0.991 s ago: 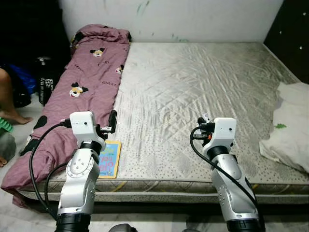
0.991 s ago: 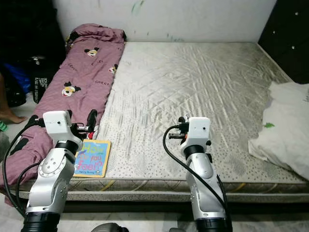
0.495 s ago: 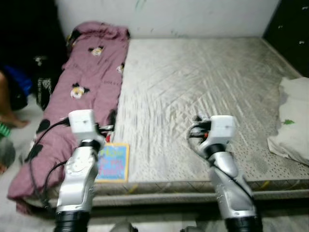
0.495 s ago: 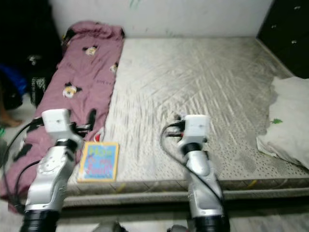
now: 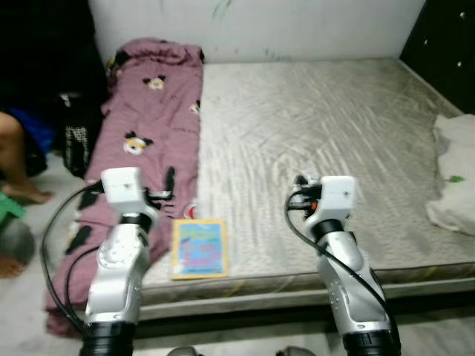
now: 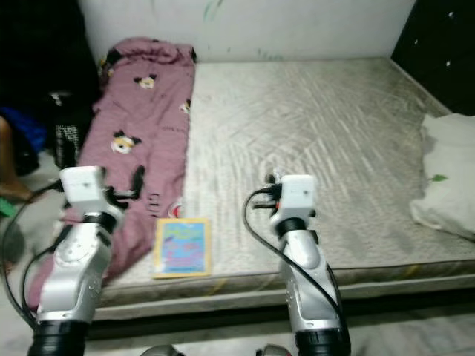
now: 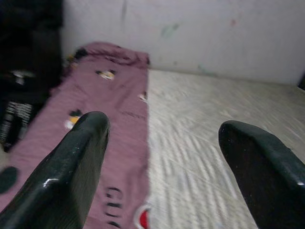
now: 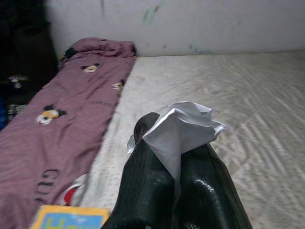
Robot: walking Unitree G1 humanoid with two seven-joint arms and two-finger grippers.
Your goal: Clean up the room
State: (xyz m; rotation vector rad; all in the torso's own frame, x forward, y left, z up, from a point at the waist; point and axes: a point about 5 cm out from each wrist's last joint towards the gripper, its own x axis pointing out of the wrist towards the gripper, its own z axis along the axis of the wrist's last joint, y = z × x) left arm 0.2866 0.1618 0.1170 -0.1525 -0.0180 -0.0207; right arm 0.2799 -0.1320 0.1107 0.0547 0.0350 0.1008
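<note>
Bare grey mattress [image 5: 319, 141] spans the room against a white wall. At far left a person's leg [image 5: 18, 159] shows; a maroon cartoon-print blanket [image 5: 148, 126] runs along the bed's left side. Beside it the left pincer [image 7: 162, 162] hovers, spread wide, near a colourful book [image 5: 199, 248] at the front edge. The right pincer [image 8: 174, 157] pinches crumpled white paper [image 8: 183, 126]. White bedding [image 5: 454, 178] lies far right.
</note>
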